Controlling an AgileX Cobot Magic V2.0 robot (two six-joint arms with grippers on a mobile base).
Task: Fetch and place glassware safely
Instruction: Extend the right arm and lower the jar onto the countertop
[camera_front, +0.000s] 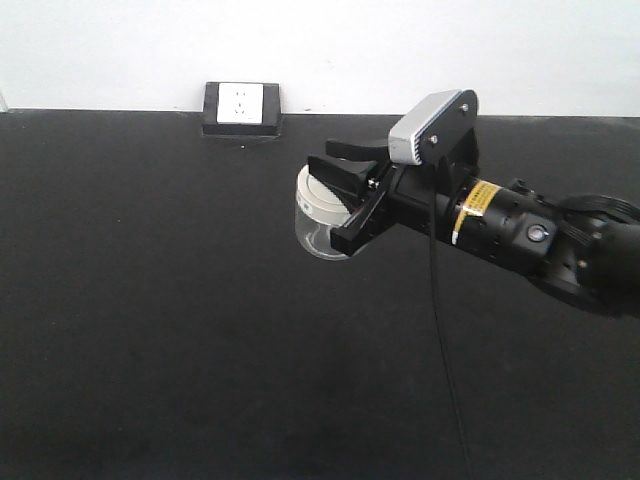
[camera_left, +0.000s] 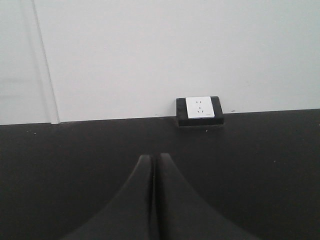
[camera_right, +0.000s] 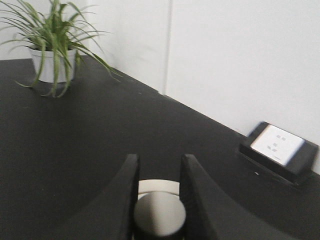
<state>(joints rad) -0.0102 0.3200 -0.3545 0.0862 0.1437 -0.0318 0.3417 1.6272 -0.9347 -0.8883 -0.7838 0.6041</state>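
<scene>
In the front-facing view, the right arm reaches in from the right edge over the black table. The right gripper has its two dark fingers set on either side of the glass jar, a squat clear jar with an off-white lid, one finger behind it and one in front. The jaws are clamped onto the jar, which sits a little right of the table's middle. This view does not show whether its base touches the surface. A grey wrist camera sits on top of the arm, and a thin black cable hangs down from it. A black socket box with a white face stands at the far table edge against the white wall.

In the left wrist view, the left gripper has its two fingers pressed flat together with nothing between them. It points across the bare tabletop toward the socket box, which is well apart from it.

In the right wrist view, the fingers flank the jar's round lid, which fills the gap between them and touches both. A potted plant in a white pot stands at the far left, and the socket box lies at the right by the wall.
</scene>
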